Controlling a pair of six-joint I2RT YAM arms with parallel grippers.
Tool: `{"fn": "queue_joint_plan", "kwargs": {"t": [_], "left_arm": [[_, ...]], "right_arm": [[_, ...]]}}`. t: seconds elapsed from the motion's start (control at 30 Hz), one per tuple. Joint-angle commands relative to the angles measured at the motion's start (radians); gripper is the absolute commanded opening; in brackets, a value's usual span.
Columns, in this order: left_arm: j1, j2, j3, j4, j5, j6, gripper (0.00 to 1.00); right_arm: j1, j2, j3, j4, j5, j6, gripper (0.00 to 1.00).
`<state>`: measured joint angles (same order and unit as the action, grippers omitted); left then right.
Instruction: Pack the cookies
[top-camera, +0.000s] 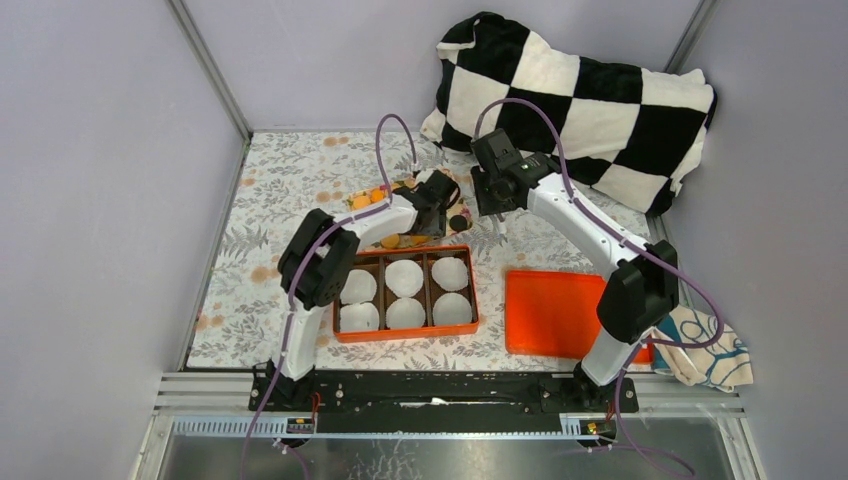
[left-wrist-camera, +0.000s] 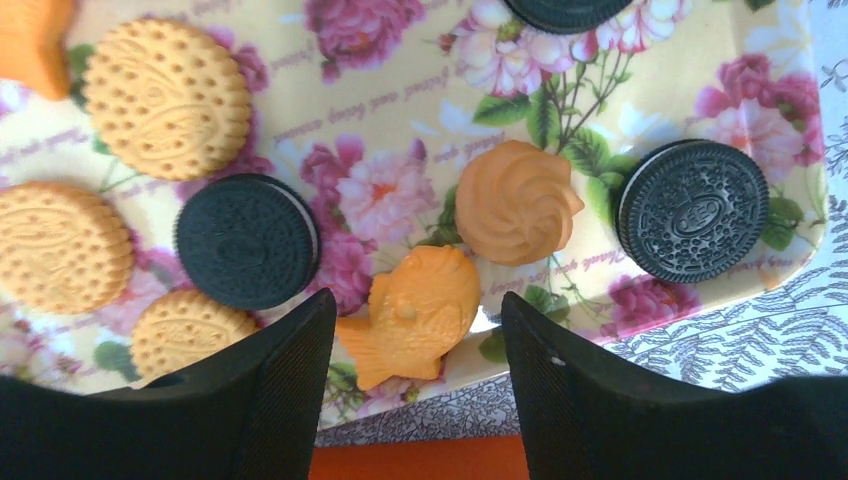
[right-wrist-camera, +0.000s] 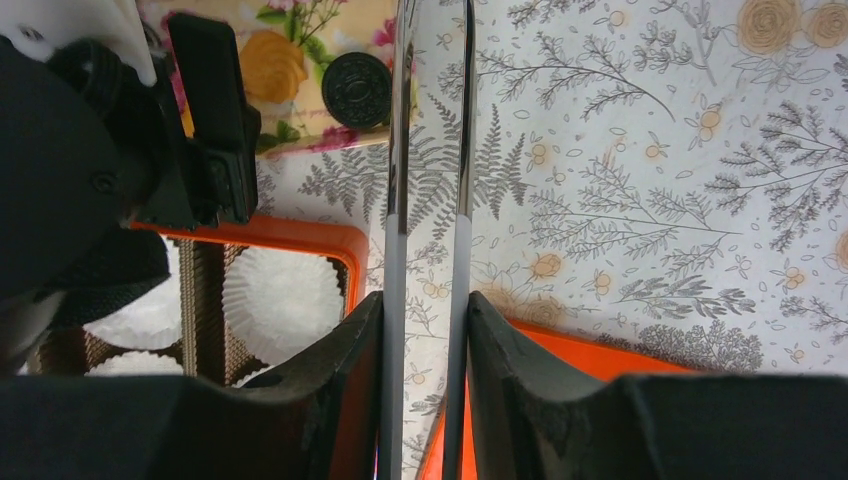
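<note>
The cookies lie on a floral tray (left-wrist-camera: 400, 90): tan round ones (left-wrist-camera: 165, 97), dark sandwich ones (left-wrist-camera: 247, 240), an orange swirl (left-wrist-camera: 517, 200) and an orange fish-shaped one (left-wrist-camera: 415, 330). My left gripper (left-wrist-camera: 417, 297) is open just above the tray's near edge, with the fish cookie between its fingers, not gripped. In the top view it (top-camera: 432, 205) hovers over the tray behind the orange box (top-camera: 474, 290). My right gripper (right-wrist-camera: 425, 300) is shut on metal tongs (right-wrist-camera: 397, 150), whose tips reach past a dark cookie (right-wrist-camera: 356, 88) at the tray's corner.
The orange box holds white paper cups (top-camera: 405, 277) in its compartments. Its flat orange lid (top-camera: 560, 312) lies to its right. A black-and-white checkered pillow (top-camera: 580, 100) sits at the back right. A folded patterned cloth (top-camera: 705, 345) lies at the near right.
</note>
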<state>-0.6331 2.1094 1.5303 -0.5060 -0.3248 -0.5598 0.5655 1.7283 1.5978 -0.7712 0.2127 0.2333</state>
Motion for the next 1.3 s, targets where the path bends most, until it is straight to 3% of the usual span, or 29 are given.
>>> {"fn": "queue_joint_plan", "kwargs": {"t": [0.0,0.17,0.4,0.47,0.7,1.27], "left_arm": [[0.002,-0.105,0.091,-0.033,-0.104,-0.02,0.67],[0.001,-0.303,0.16,-0.101,-0.147,-0.052,0.65],[0.001,-0.552,0.014,-0.105,-0.15,-0.058,0.64],[0.001,-0.588,-0.033,-0.105,-0.149,-0.067,0.64],[0.001,-0.64,-0.111,-0.103,-0.157,-0.066,0.64],[0.001,-0.67,-0.17,-0.08,-0.145,-0.062,0.64]], "right_arm": [[0.022,-0.083,-0.007,0.035,-0.054,-0.005,0.3],[0.063,-0.084,-0.024,0.038,-0.082,-0.011,0.31],[0.098,-0.004,-0.034,0.077,-0.148,-0.003,0.37],[0.099,0.017,-0.029,0.083,-0.146,-0.001,0.43],[0.1,0.063,-0.011,0.097,-0.097,-0.004,0.54],[0.1,0.228,0.096,0.102,-0.019,-0.007,0.53]]}}
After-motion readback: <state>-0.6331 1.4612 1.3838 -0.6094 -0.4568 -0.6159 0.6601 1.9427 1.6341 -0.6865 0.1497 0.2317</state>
